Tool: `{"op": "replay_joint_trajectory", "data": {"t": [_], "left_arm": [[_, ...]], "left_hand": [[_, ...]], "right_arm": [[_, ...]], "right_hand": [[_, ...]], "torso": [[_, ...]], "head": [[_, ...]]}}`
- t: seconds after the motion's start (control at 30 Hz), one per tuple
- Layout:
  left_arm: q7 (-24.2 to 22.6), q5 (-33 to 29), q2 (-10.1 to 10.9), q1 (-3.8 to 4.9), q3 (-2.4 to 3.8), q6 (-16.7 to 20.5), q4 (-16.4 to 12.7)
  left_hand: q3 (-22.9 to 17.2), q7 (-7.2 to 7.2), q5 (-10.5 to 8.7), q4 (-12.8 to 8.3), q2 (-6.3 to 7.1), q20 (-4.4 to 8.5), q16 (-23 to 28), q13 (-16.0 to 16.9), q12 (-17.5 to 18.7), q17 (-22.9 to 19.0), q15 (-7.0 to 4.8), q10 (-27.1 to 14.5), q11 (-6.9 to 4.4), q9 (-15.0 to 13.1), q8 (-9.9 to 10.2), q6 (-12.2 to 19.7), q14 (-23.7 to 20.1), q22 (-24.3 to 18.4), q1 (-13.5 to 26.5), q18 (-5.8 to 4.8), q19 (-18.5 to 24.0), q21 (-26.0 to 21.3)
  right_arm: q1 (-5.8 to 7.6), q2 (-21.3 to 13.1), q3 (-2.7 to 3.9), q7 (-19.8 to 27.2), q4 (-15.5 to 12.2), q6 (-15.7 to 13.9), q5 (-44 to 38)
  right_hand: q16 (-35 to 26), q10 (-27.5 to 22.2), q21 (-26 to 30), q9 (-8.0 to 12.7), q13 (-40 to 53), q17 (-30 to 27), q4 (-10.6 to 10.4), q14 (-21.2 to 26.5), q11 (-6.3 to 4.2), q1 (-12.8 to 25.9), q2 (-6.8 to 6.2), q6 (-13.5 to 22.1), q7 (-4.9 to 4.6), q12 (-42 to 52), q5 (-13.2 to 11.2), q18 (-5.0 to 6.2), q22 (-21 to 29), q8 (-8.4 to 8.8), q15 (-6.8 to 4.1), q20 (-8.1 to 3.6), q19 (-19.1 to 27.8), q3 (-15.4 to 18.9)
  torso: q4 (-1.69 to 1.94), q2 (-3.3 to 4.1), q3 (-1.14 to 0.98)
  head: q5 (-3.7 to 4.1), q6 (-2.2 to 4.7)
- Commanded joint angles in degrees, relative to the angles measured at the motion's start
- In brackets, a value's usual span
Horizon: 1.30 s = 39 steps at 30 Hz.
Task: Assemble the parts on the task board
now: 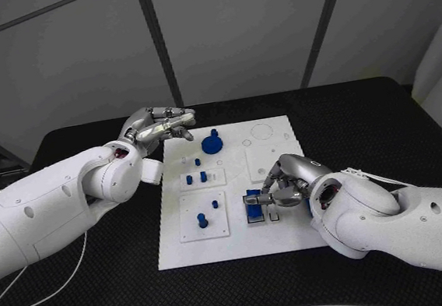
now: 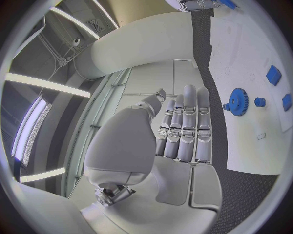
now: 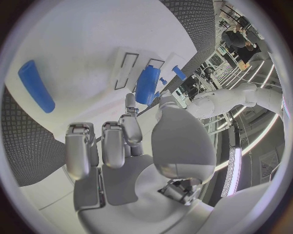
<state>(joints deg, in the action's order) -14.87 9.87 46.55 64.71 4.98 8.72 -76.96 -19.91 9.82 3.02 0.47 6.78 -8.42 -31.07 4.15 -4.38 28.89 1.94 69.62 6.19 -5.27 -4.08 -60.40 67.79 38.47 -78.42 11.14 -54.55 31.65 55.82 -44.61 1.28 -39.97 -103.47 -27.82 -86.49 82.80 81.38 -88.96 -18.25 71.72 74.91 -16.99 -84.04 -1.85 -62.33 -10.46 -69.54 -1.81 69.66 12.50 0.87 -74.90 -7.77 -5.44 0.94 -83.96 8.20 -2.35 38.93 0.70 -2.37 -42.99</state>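
Fingers of our right hand (image 1: pixel 285 183) curl around a blue part (image 3: pixel 147 84) over the task board's (image 1: pixel 285 233) near slots. Our left hand (image 1: pixel 157 126) holds nothing, fingers straight. Several pegs stand seated; the gear (image 1: pixel 212 143) lies loose, so we judge assembly partly done.

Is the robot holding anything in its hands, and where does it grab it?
The right hand pinches a blue part at the end nearest its fingertips, over the task board. The left hand holds nothing.
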Motion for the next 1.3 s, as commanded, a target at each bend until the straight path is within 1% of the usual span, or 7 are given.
{"op": "replay_joint_trajectory", "data": {"t": [0.03,0.57,0.67,0.83,1.03,1.2,1.3], "left_arm": [[-0.04,-0.18,-0.06,0.09,0.03,-0.68,-0.08],[-0.02,-0.18,-0.10,0.09,0.01,-0.75,-0.08],[0.00,-0.18,-0.09,0.09,0.01,-0.74,-0.07],[0.04,-0.18,-0.09,0.09,0.01,-0.74,-0.07],[0.09,-0.18,-0.10,0.09,0.01,-0.77,-0.04],[0.21,-0.18,-0.11,0.09,0.00,-0.86,0.04],[0.25,-0.18,-0.08,0.09,0.00,-0.89,0.05]], "left_hand": [[0.21,0.01,-0.21,-0.02,0.11,0.06,0.33,0.06,0.35,-0.02,0.25,-0.29,-0.08,0.08,0.27,0.47,-0.11,-0.10,0.33,-0.81,-0.30,-0.35],[0.22,0.01,-0.21,-0.02,0.11,0.06,0.33,0.06,0.35,-0.02,0.25,-0.29,-0.08,0.08,0.27,0.47,-0.11,-0.10,0.33,-0.81,-0.30,-0.35],[0.32,0.03,-0.21,0.01,0.12,0.04,0.37,0.06,0.35,-0.01,0.27,-0.34,-0.07,0.10,0.27,0.52,-0.12,-0.18,0.36,-0.81,-0.34,-0.48],[0.32,0.03,-0.21,0.01,0.12,0.04,0.37,0.06,0.35,-0.01,0.27,-0.34,-0.07,0.10,0.27,0.52,-0.12,-0.18,0.36,-0.81,-0.34,-0.48],[0.32,0.03,-0.21,0.01,0.12,0.04,0.37,0.06,0.35,-0.01,0.27,-0.34,-0.07,0.10,0.27,0.52,-0.12,-0.18,0.36,-0.81,-0.34,-0.48],[0.32,0.03,-0.21,0.01,0.12,0.04,0.37,0.06,0.35,-0.01,0.27,-0.34,-0.07,0.10,0.27,0.52,-0.12,-0.18,0.36,-0.81,-0.34,-0.48],[0.36,0.03,-0.20,0.01,0.14,0.04,0.39,0.06,0.35,-0.01,0.28,-0.37,-0.06,0.10,0.27,0.55,-0.13,-0.22,0.34,-0.80,-0.36,-0.54]], "right_arm": [[0.01,0.33,-0.01,-3.41,0.37,0.33,0.79],[-0.14,1.95,-0.05,-3.09,2.34,1.10,1.31],[-0.15,2.20,-0.05,-3.02,2.59,1.13,1.43],[-0.17,2.38,-0.06,-2.85,2.76,0.66,1.52],[-0.19,2.40,-0.06,-2.38,2.75,-0.67,1.85],[-0.22,2.32,-0.06,-1.76,2.53,-1.78,2.26],[-0.25,2.07,-0.06,-1.24,2.20,-2.54,2.57]], "right_hand": [[-0.23,-0.13,0.32,-0.07,-0.05,5.45,0.03,-3.67,-0.27,0.39,0.18,-0.27,-0.13,-0.09,0.23,-0.49,-14.13,-0.12,-0.33,-0.29,-5.46,0.07],[-0.26,-0.14,0.37,-0.97,-0.05,5.47,0.10,-3.69,-0.33,-0.53,0.99,-0.31,-0.06,-0.11,0.95,-0.48,-14.10,0.03,-0.38,-0.35,-5.44,-0.75],[-0.25,-0.15,0.39,-1.76,-0.07,5.52,0.09,-3.71,-0.38,-1.07,1.28,-0.26,-0.02,-0.14,5.35,-0.48,-14.09,0.24,-0.44,-0.42,-5.44,-1.06],[-0.24,-0.09,0.30,-2.66,-0.03,5.58,0.19,-3.73,-0.47,-2.30,2.42,-0.45,0.10,-0.09,7.71,-0.50,-14.16,0.36,-0.50,-0.47,-5.48,-1.79],[-0.04,0.08,0.08,-3.83,0.20,5.89,0.37,-3.82,-0.64,-4.47,4.11,-0.62,0.28,0.17,13.44,-0.56,-14.32,0.64,-0.66,-0.62,-5.58,-2.82],[0.07,0.14,-0.01,-4.68,0.29,6.06,0.42,-3.87,-0.75,-5.72,4.47,-0.62,0.37,0.25,19.53,-0.59,-14.38,1.03,-0.75,-0.72,-5.62,-3.11],[0.16,0.19,-0.10,-4.95,0.37,6.19,0.49,-3.90,-0.81,-6.21,4.61,-0.70,0.44,0.34,20.53,-0.61,-14.45,1.11,-0.78,-0.75,-5.66,-3.26]], "torso": [[0.01,-0.01,0.01],[0.02,-0.03,0.02],[-0.02,-0.02,0.01],[-0.03,-0.02,0.02],[-0.05,-0.05,0.01],[-0.04,-0.03,-0.01],[-0.01,-0.04,0.00]], "head": [[-0.03,-0.08],[-0.05,-0.20],[-0.09,-0.22],[-0.07,-0.25],[-0.06,-0.24],[-0.10,-0.19],[-0.09,-0.20]]}}
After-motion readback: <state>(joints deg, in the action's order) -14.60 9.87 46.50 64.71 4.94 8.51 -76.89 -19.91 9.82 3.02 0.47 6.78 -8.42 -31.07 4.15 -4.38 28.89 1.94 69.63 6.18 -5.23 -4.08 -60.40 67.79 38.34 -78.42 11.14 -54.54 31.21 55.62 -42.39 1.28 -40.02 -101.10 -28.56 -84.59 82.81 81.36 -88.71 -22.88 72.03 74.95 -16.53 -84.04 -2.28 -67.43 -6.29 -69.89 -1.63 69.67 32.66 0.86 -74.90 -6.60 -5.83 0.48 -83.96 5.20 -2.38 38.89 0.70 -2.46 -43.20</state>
